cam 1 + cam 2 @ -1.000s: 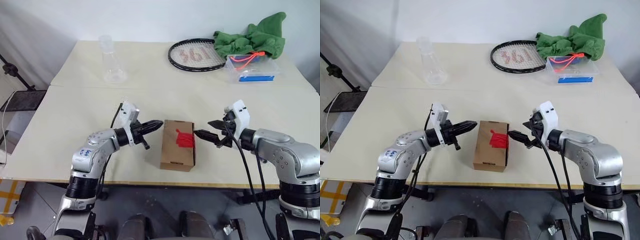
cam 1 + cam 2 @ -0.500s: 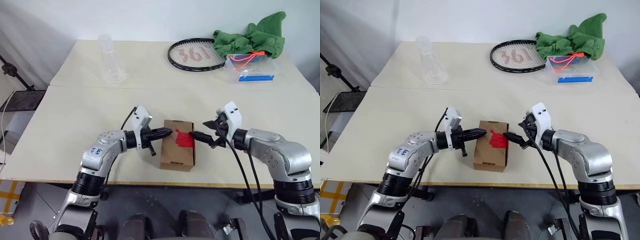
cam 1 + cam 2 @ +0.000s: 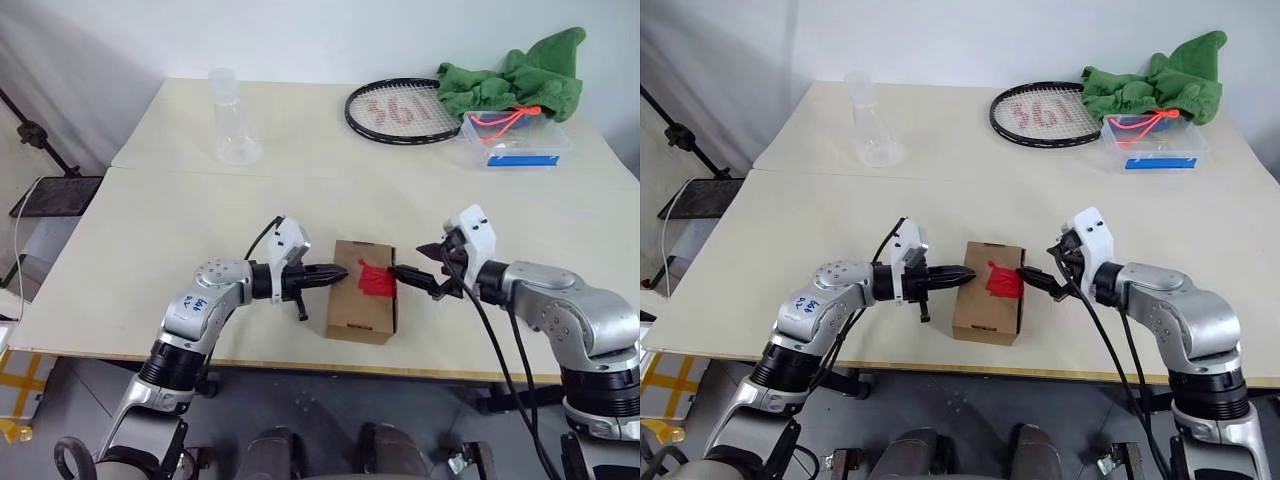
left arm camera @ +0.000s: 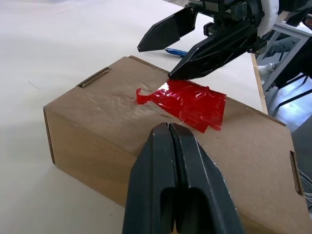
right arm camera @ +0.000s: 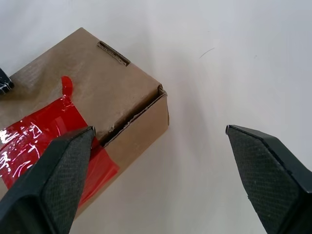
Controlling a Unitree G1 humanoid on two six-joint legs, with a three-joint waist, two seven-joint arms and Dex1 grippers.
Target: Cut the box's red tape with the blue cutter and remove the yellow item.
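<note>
The box [image 3: 360, 305] is a small brown carton lying near the table's front edge, with crumpled red tape [image 3: 375, 280] stuck across its top. My left gripper [image 3: 341, 271] is shut and empty. Its joined fingertips [image 4: 168, 128] rest at the box's top, just short of the tape. My right gripper [image 3: 408, 262] stands open at the box's right edge. One of its fingers [image 5: 73, 146] is over the tape's end, and the other is out over bare table. The blue cutter [image 4: 176, 51] lies on the table to the right of the box. The yellow item is out of view.
At the back of the table [image 3: 300, 200] are a clear glass flask [image 3: 232, 130], a racket [image 3: 400, 110], a green cloth [image 3: 515, 80] and a clear plastic container [image 3: 515, 145] with a blue label and an orange cord. The table's front edge [image 3: 300, 350] runs just below the box.
My shut left gripper has moved right, from beside the box's left corner to over its top. The right gripper has stayed at the box's right edge. The camera has shifted slightly.
</note>
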